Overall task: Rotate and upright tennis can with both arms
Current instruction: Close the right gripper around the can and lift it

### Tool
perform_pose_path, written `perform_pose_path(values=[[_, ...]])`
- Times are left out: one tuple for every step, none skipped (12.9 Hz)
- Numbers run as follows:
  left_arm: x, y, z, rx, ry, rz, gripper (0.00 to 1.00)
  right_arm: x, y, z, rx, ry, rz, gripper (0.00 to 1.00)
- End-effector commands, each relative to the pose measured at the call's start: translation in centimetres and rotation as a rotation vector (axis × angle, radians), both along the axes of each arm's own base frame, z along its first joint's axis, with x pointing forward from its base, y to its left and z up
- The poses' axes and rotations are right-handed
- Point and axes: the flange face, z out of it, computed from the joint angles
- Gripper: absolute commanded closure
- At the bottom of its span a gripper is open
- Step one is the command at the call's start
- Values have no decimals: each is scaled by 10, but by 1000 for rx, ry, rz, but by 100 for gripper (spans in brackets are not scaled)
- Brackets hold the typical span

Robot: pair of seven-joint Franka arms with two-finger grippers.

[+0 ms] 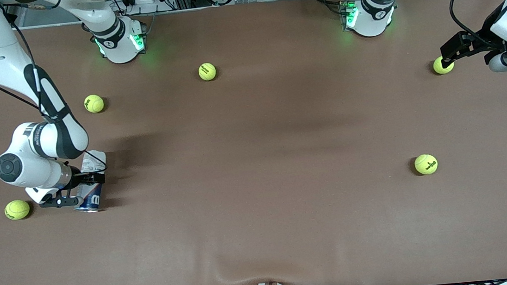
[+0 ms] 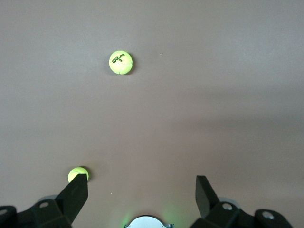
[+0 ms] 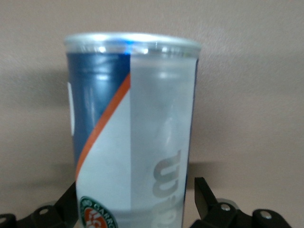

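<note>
Toward the right arm's end of the table, the tennis can lies on its side. Spread wide, the right gripper straddles the can's middle without clamping it. Well apart from the can, the left gripper waits, fingers wide and holding nothing, high above the table.

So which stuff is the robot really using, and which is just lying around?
For the job:
- tennis can, lying down
- right gripper, fingers open around the can
- left gripper, open, waiting high above the table

Just lying about:
- five tennis balls
- brown table
</note>
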Motion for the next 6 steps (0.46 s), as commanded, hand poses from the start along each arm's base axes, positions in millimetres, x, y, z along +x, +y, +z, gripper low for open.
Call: perform_pose_path(values=[[-2, 1, 4, 10, -1, 1, 0, -6, -2, -10, 15, 1, 0, 0], [-2, 1, 4, 10, -1, 0, 0, -5, -1, -11, 15, 1, 2, 0], [-2, 1, 4, 10, -1, 0, 0, -6, -1, -11, 15, 3, 0, 6], [-2, 1, 4, 10, -1, 0, 0, -5, -1, -10, 15, 3, 0, 22], [-2, 1, 4, 10, -1, 0, 0, -5, -2, -10, 15, 3, -1, 26], [-2, 1, 4, 10, -1, 0, 0, -5, -1, -10, 15, 3, 0, 26]])
